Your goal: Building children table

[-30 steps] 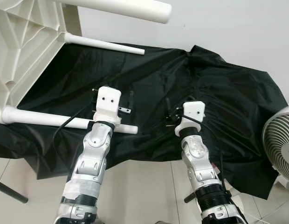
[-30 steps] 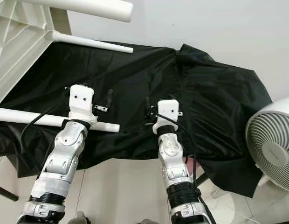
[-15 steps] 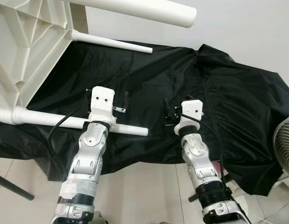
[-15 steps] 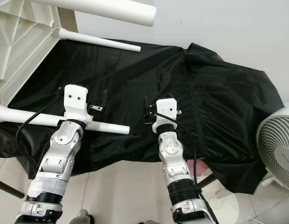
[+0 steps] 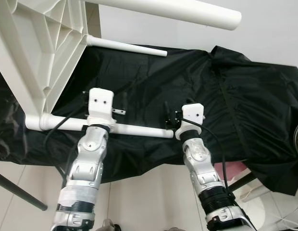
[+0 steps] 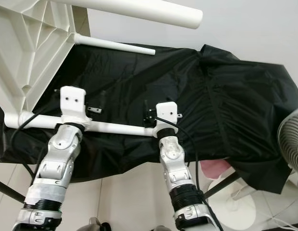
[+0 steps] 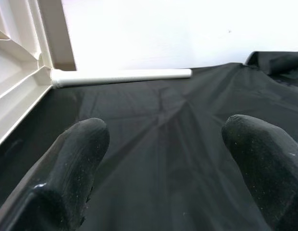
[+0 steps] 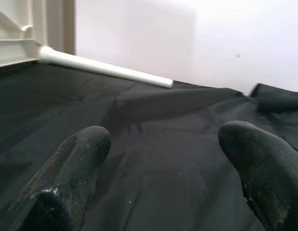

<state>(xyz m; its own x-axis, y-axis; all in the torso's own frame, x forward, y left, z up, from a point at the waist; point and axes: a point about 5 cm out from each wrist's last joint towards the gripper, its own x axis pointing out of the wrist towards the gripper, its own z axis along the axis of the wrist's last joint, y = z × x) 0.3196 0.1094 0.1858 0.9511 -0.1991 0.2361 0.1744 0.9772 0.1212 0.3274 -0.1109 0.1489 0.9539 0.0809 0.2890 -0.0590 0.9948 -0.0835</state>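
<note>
The white table (image 5: 38, 57), lying on its side on the black cloth (image 5: 235, 106), has stayed in place while the robot moved left; its near leg (image 5: 134, 129) now reaches the right gripper (image 8: 163, 178). Left gripper (image 7: 163, 163) and right both gape wide, holding nothing.

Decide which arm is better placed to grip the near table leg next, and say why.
Probably the left: the left gripper sits above the near leg's middle, fingers open; the right gripper is by its free tip.
</note>
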